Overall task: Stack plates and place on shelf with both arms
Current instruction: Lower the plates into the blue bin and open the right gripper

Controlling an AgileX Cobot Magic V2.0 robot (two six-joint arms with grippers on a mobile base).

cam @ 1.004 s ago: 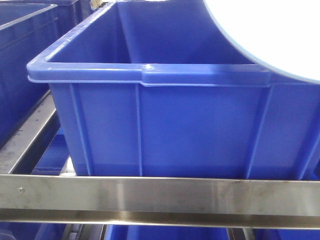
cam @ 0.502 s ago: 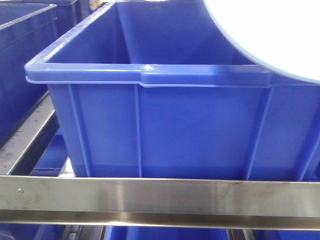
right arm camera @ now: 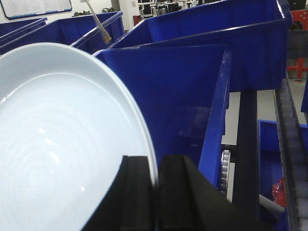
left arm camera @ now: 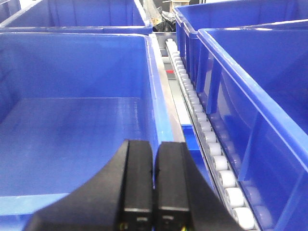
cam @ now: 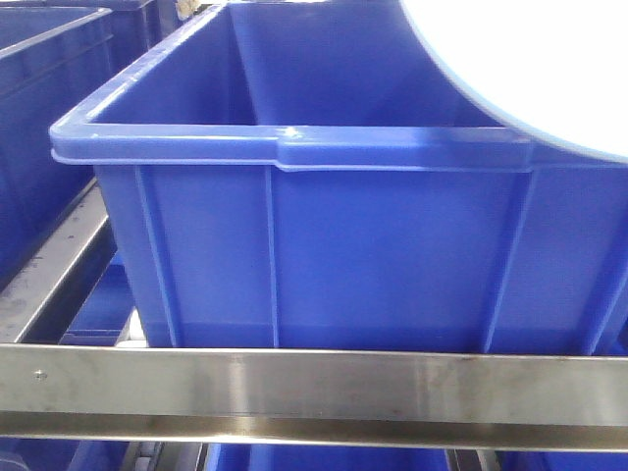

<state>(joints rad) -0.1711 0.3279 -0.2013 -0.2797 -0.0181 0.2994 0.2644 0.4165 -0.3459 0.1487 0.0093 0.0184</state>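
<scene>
A very pale blue-white plate (right arm camera: 62,139) fills the left of the right wrist view, standing tilted on edge. My right gripper (right arm camera: 156,161) is shut on its rim, one finger on each face. Whether a second plate lies against it I cannot tell. From the front, the same plate (cam: 530,69) hangs at the top right, above a blue crate (cam: 324,245). The shelf's brushed steel front rail (cam: 314,388) runs across the bottom. My left gripper (left arm camera: 154,147) is shut with nothing between its fingers, hovering over the rim of another blue crate (left arm camera: 72,120).
Deep blue crates crowd the rack on every side, including one (left arm camera: 260,96) to the right of my left gripper. A white roller track (left arm camera: 211,144) runs between two crates. A steel side rail (cam: 49,275) slants at the left.
The blue crate sits a few pixels further left in the front view than a second ago. The plate and rail look the same.
</scene>
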